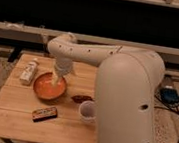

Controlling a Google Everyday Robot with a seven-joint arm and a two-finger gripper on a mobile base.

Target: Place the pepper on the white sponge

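Because the task calls for lifting the pepper first, its position matters most: it lies flat on the wooden table, free of any grasp, at about four o'clock from the orange bowl and just outside the bowl's rim. It looks small, dark red and glossy, elongated with its long axis running roughly from nine to three o'clock, and it is longer than the white cup is wide. That cup stands just beside it at five o'clock, close enough that a descent onto the pepper would probably need care not to knock it. The gripper is not near the pepper. It points down into the bowl at the end of the arm, which reaches across from three o'clock. Whether the gripper is open or closed cannot be told. Something pale shows at the bowl's centre right under the gripper; it may be the white sponge, which would explain why the gripper hangs there, but it cannot be told apart from the gripper itself. A white bottle lies at ten o'clock from the bowl, and a dark bar with orange marks at six o'clock.
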